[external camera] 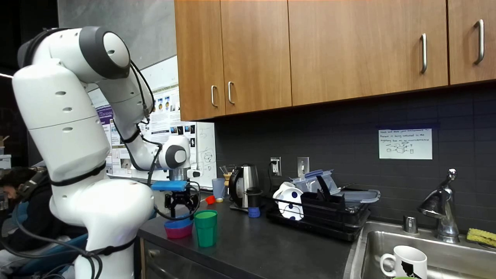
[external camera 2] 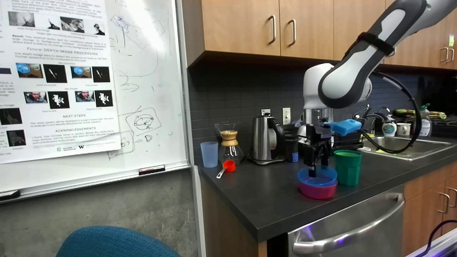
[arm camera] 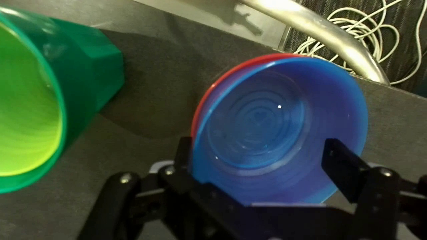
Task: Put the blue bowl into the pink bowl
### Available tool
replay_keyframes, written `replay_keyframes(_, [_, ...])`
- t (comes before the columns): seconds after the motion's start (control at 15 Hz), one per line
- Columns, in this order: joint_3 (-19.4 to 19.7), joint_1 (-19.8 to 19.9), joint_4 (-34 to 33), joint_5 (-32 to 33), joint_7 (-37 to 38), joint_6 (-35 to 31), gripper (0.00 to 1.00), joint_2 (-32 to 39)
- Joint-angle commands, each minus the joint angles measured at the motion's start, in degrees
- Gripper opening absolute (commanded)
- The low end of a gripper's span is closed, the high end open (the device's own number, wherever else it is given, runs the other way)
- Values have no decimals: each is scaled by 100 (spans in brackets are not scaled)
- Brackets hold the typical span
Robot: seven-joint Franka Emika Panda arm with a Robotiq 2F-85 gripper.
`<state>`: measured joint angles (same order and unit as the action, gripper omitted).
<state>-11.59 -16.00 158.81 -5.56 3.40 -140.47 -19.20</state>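
The blue bowl (external camera 2: 326, 180) sits in the pink bowl (external camera 2: 317, 192) on the dark counter, its rim standing above the pink one. Both also show in an exterior view as the blue bowl (external camera: 178, 224) over the pink bowl (external camera: 179, 232). In the wrist view the blue bowl (arm camera: 260, 116) covers most of the pink bowl, whose reddish rim (arm camera: 213, 87) shows at the upper left. My gripper (arm camera: 258, 150) is open, fingers wide apart. Its left finger is at the left rim; its right finger is over the blue bowl's inside. The gripper (external camera 2: 319, 170) is low at the bowls.
A green cup (external camera 2: 348, 167) stands close beside the bowls and also shows in the wrist view (arm camera: 83, 63). The counter's front edge is near the bowls. A kettle (external camera 2: 263, 139), a red scoop (external camera 2: 229, 166) and a dish rack (external camera: 321, 217) stand farther back.
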Motion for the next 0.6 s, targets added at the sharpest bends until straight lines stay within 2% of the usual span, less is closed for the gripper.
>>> replay_keyframes(0.0, [-17, -122, 110, -155, -145, 64, 100, -308])
replay_keyframes(0.53, [-197, -213, 29, -48, -12, 232, 100, -557])
